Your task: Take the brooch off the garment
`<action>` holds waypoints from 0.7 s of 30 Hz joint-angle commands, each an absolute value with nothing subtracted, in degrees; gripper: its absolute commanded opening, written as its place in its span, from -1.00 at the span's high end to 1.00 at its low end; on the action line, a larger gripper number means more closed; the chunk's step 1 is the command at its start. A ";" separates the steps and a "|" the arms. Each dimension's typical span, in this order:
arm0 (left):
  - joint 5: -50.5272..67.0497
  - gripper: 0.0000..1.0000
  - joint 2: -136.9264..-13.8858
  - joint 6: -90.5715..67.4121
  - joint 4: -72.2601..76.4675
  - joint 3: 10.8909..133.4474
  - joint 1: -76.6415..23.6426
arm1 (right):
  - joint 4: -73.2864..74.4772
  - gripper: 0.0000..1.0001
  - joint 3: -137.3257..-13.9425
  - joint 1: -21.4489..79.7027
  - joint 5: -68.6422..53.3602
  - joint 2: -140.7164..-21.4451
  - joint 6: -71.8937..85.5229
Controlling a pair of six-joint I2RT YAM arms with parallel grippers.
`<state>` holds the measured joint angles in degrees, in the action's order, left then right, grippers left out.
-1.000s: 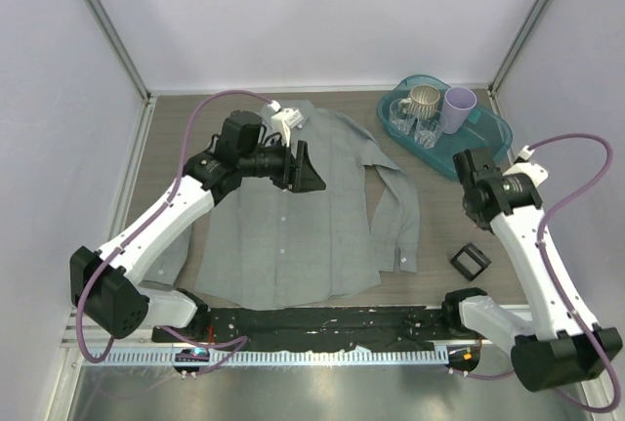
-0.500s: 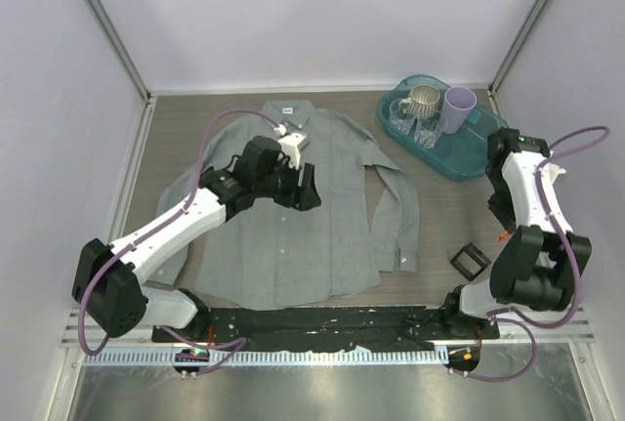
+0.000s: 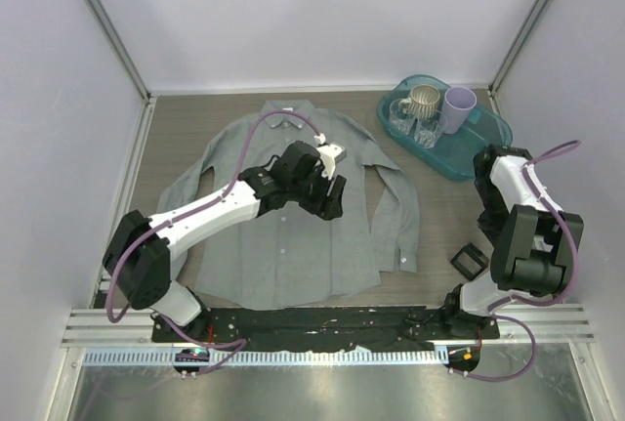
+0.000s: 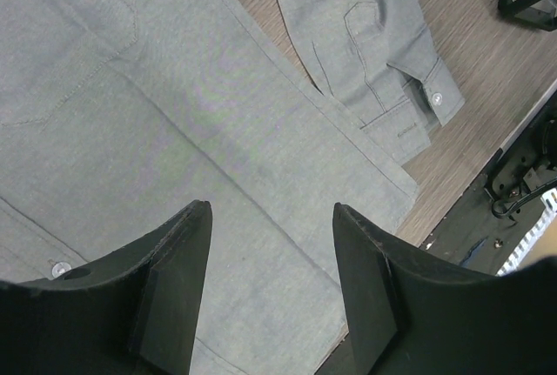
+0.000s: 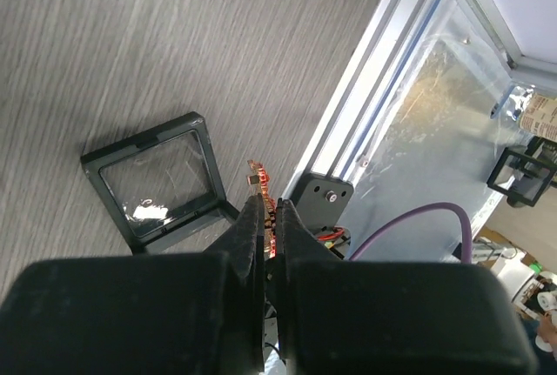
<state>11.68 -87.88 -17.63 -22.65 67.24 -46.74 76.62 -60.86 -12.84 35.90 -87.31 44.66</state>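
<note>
The garment (image 3: 293, 226), a grey button-up shirt, lies flat on the table and fills the left wrist view (image 4: 174, 131). My left gripper (image 3: 329, 194) hovers open and empty over the shirt's right front panel; its jaws (image 4: 271, 218) frame bare cloth, with a cuff (image 4: 426, 101) beyond. My right gripper (image 3: 485, 229) is off the shirt at the table's right side. In the right wrist view it (image 5: 270, 210) is shut on the red-orange brooch (image 5: 264, 185), whose tip sticks out past the fingertips above the table.
A small black framed box (image 3: 469, 261) with a clear window lies on the table just beside my right gripper (image 5: 161, 188). A teal tray (image 3: 493, 133) with a mug, glasses and a purple cup stands at the back right. The table's metal edge rail (image 5: 383, 114) runs close by.
My left gripper has moved right and nearer across the shirt, from the middle of the chest to the right front panel. My right arm has folded in, bringing its gripper down beside the black box.
</note>
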 commanded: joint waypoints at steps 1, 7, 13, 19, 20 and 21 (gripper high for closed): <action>13.62 -0.22 -89.47 -15.73 -19.07 69.17 -46.58 | 82.27 0.99 -61.61 -11.34 35.69 -87.89 44.13; 13.80 -0.22 -90.79 -14.94 -18.63 69.08 -46.49 | 80.78 0.99 -61.79 -9.84 35.25 -88.59 42.37; 16.26 -0.22 -91.58 -15.73 -18.11 68.64 -45.09 | 78.40 0.99 -63.81 -8.79 33.84 -88.24 39.12; 17.58 -0.21 -91.84 -16.35 -17.32 68.64 -44.56 | 74.45 0.99 -63.02 -8.79 30.06 -87.01 37.35; 17.58 -0.21 -91.76 -16.35 -17.23 68.56 -44.56 | 74.53 0.99 -62.84 -8.79 30.15 -87.10 37.70; 17.58 -0.21 -91.67 -16.17 -17.31 68.55 -44.56 | 74.71 0.99 -62.84 -8.79 30.41 -87.36 37.97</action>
<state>15.77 -92.01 -16.21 -20.10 67.29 -44.80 75.26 -61.82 -9.06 31.16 -88.86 38.72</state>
